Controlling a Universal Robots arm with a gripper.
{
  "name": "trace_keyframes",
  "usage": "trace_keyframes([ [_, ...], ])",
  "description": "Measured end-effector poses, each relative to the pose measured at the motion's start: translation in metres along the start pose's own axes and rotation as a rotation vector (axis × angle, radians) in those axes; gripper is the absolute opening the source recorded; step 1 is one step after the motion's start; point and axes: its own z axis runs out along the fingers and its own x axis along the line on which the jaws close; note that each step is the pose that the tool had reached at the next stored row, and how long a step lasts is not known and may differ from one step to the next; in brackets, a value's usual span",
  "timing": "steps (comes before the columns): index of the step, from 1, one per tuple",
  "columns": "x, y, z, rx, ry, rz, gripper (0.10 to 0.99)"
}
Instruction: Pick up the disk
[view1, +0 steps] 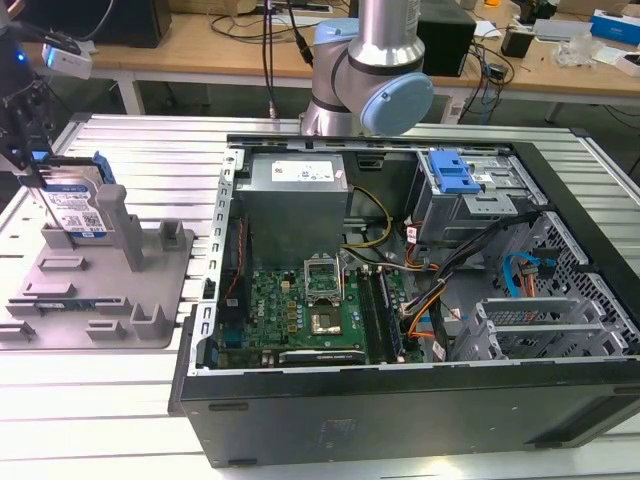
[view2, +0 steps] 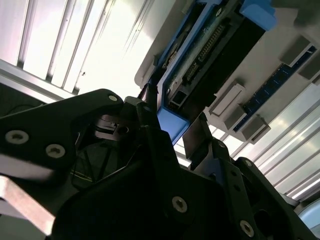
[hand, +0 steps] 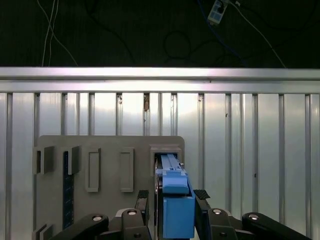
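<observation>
The arm (view1: 375, 60) rises from the far side of the worktop (view1: 120, 400), at 12 o'clock of the open computer case (view1: 400, 425), and is cut off by the upper edge of the exterior view. Its hand (view1: 38, 178) points straight down at about 10 o'clock of the case, over the grey fixture (view1: 150, 290). The hand's upper body runs off the exterior view's left edge.

The disk (view1: 78, 205) stands upright on edge at the fixture's far end, its white-and-blue label (view1: 82, 218) facing the exterior camera. The hand is closed narrow on the disk's top end. In the first wrist view, one of the fingers (hand: 143, 199) lies against each flat side, with the blue rail (hand: 175, 205) between them.

The fixture's upright posts (view1: 115, 215) hide the disk's lower edge, so I cannot tell whether it still sits in its slot. In the second wrist view the hand's black body covers the near part of the disk, leaving its connector edge (view2: 200, 55) and part of the rail clear. A thin bright part beside the disk at the hand's tip is too slight to identify.
</observation>
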Motion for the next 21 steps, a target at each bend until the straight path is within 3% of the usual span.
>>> trace_keyframes([
  [9,-0.0002,-0.0001,0.003,0.0,0.0,0.0,0.471],
  [11,-0.0002,-0.0001,0.0032,0.0,0.0001,0.0,0.455],
  [12,-0.0002,-0.0001,0.0035,0.0,0.0002,0.0,0.388],
  [21,-0.0002,-0.0001,0.0039,0.0,0.0,0.0,0.365],
])
